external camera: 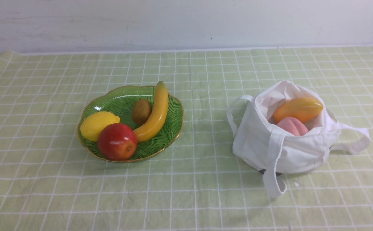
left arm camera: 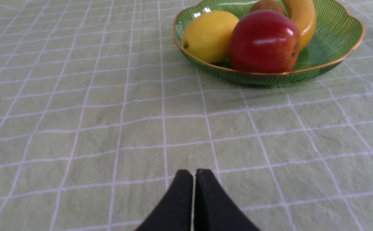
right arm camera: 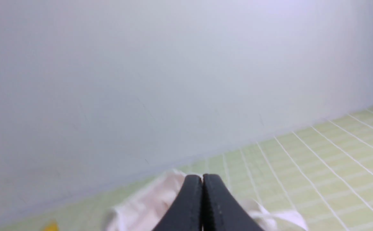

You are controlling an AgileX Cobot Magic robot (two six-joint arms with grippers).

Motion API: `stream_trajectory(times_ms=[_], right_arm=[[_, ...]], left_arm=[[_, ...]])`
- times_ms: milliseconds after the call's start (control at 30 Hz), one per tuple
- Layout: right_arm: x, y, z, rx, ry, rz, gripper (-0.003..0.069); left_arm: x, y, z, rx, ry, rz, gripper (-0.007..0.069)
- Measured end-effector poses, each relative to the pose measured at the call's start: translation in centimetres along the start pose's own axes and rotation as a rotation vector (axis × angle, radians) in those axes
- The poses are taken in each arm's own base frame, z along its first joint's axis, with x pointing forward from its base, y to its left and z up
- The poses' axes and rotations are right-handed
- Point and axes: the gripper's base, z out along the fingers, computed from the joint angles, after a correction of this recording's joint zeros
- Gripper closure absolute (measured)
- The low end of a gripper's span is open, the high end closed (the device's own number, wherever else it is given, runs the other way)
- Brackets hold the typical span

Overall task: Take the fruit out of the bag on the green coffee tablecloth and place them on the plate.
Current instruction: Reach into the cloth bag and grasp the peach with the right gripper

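In the white bag (external camera: 253,144) on the robot's right sit the mango (external camera: 298,109) and peach (external camera: 291,126), probably kept together by its walls. The right tool (right arm camera: 202,176) and left tool (left arm camera: 194,171) are closed and hold nothing, presumably because no grasp is underway.

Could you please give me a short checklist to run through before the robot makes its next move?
1. Peach and mango exposed at the bag's mouth: ok.
2. Right pincer open for a grasp: not ok, it is shut.
3. Left pincer empty: ok, shut on nothing.
4. Room on the plate for both: cannot tell; lemon, apple, kiwi and banana already occupy much of it.
5. Bag's straps lying flat: not ok, one stands up in a loop.
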Motion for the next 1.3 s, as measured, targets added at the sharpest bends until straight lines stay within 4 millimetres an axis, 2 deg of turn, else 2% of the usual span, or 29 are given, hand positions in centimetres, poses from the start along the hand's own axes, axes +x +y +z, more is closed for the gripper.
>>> stream_trajectory(times_ms=[333, 367, 433, 533, 567, 600, 633, 667, 700, 733, 767, 833, 867, 933, 1100, 1233, 1267, 1300], right_arm=[[-1.7, 0.5, -0.2, -0.070, -0.177, 0.139, 0.0669], [-2.4, 0.8, -0.2, -0.077, -0.192, 0.148, 0.0669], [-5.0, 1.7, 0.2, -0.076, -0.183, 0.153, 0.0668], [-8.5, 3.0, 1.8, -0.022, -0.049, 0.122, 0.0668], [-10.2, 3.5, 3.3, 0.028, 0.077, 0.093, 0.0668], [-11.1, 3.9, 4.5, 0.061, 0.186, 0.058, 0.0668], [-11.3, 4.0, 4.8, 0.062, 0.212, 0.041, 0.0668], [-11.8, 4.3, 5.8, 0.089, 0.311, 0.011, 0.0668], [-12.3, 4.9, 8.0, 0.115, 0.524, -0.080, 0.0668], [-12.4, 5.3, 9.1, 0.108, 0.632, -0.137, 0.0668], [-12.1, 6.0, 11.2, 0.103, 0.821, -0.215, 0.0668], [-11.9, 6.5, 12.3, 0.081, 0.901, -0.261, 0.0668], [-11.9, 7.0, 13.5, 0.064, 0.960, -0.288, 0.0668], [-10.3, 8.4, 17.2, 0.001, 1.130, -0.339, 0.0668], [-7.8, 10.3, 22.6, -0.098, 1.231, -0.336, 0.0668], [-4.4, 10.9, 27.3, -0.131, 1.308, -0.328, 0.0664], [-4.2, 10.9, 27.4, -0.130, 1.312, -0.327, 0.0664], [-3.2, 10.9, 28.5, -0.123, 1.343, -0.327, 0.0657]], left_arm=[[0.0, 0.0, 0.0, 0.000, 0.000, 0.000, 0.0632], [0.0, 0.0, 0.0, 0.000, 0.000, 0.000, 0.0632], [0.0, 0.0, 0.0, 0.000, 0.000, 0.000, 0.0632], [0.0, 0.0, 0.0, 0.000, 0.000, 0.000, 0.0632], [0.0, 0.0, 0.0, 0.000, 0.000, 0.000, 0.0632], [0.0, 0.0, 0.0, 0.000, 0.000, 0.000, 0.0632], [0.0, 0.0, 0.0, 0.000, 0.000, 0.000, 0.0632], [0.0, 0.0, 0.0, 0.000, 0.000, 0.000, 0.0632], [0.0, 0.0, 0.0, 0.000, 0.000, 0.000, 0.0632], [0.0, 0.0, 0.0, 0.000, 0.000, 0.000, 0.0632], [0.0, 0.0, 0.0, 0.000, 0.000, 0.000, 0.0632], [0.0, 0.0, 0.0, 0.000, 0.000, 0.000, 0.0632], [0.0, 0.0, 0.0, 0.000, 0.000, 0.000, 0.0632], [0.0, 0.0, 0.0, 0.000, 0.000, 0.000, 0.0632], [0.0, 0.0, 0.0, 0.000, 0.000, 0.000, 0.0632], [0.0, 0.0, 0.0, 0.000, 0.000, 0.000, 0.0632], [0.0, 0.0, 0.0, 0.000, 0.000, 0.000, 0.0632], [0.0, 0.0, 0.0, 0.000, 0.000, 0.000, 0.0632]])
